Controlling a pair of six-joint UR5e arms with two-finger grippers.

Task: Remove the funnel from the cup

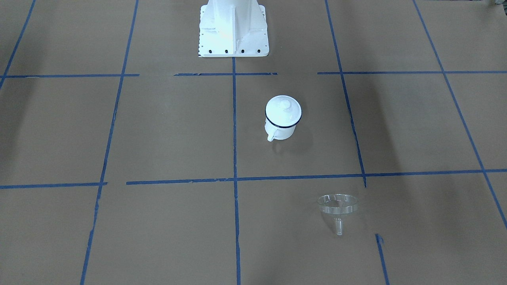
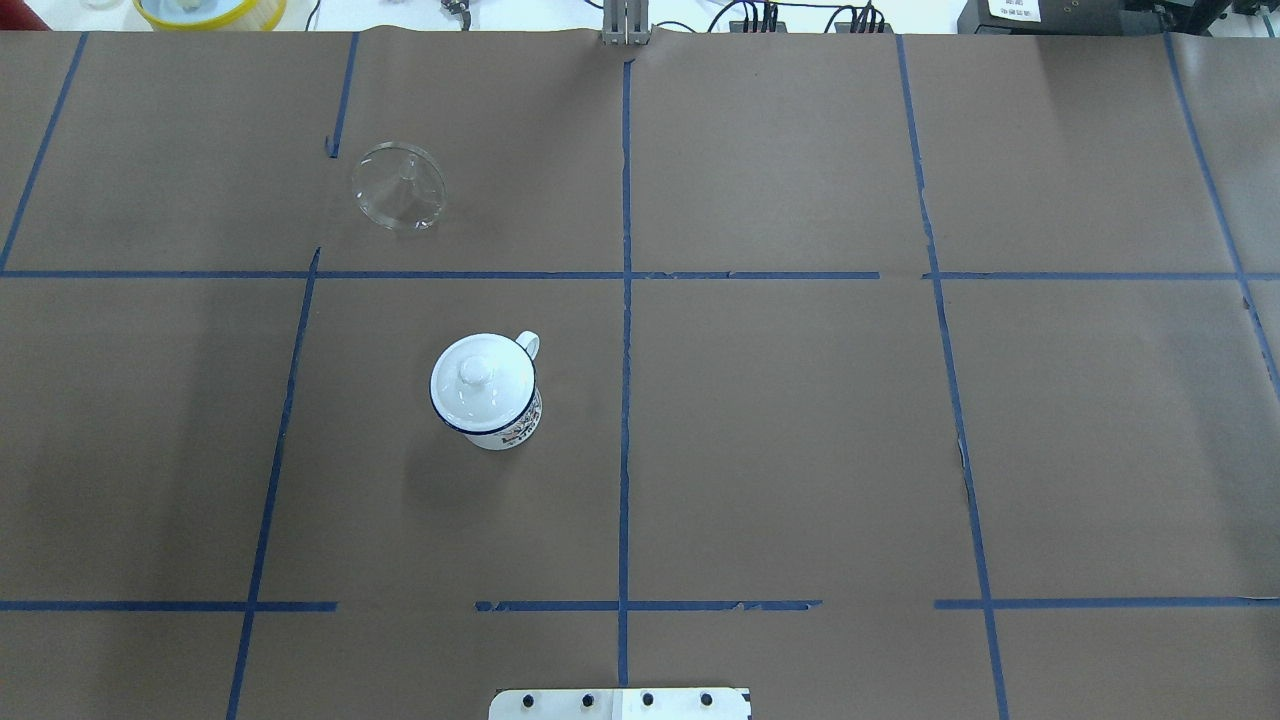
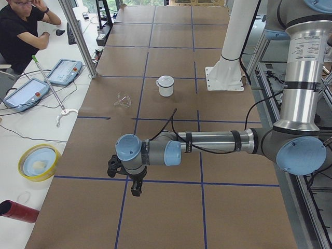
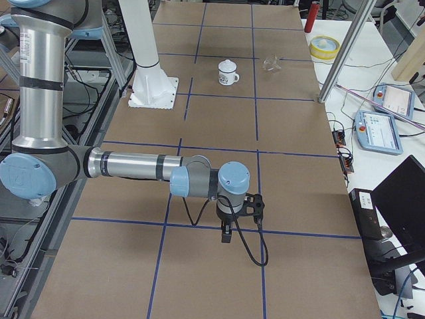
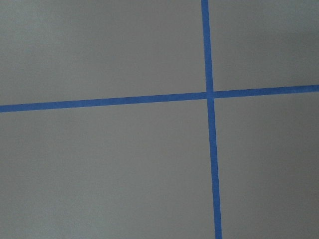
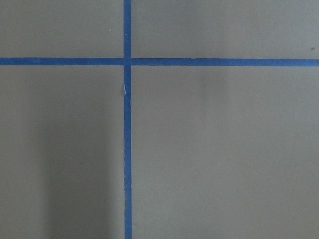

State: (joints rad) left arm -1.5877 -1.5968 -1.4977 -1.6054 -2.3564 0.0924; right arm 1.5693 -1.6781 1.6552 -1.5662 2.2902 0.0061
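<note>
The clear funnel (image 1: 337,206) lies on its side on the brown paper, apart from the cup, spout toward the operators' side; it also shows in the overhead view (image 2: 398,187). The white cup (image 1: 282,128) with a dark blue rim stands upright with a white domed lid (image 1: 283,109) on it; in the overhead view the cup (image 2: 500,425) is left of centre. My left gripper (image 3: 136,191) shows only in the exterior left view, far from both. My right gripper (image 4: 226,237) shows only in the exterior right view. Both are open.
A white post (image 1: 233,29) stands at the table's near edge. Blue tape lines cross the paper. Both wrist views show only paper and tape. A yellow bowl (image 3: 39,162), a red cylinder (image 3: 18,211), tablets and an operator (image 3: 23,31) are beside the table.
</note>
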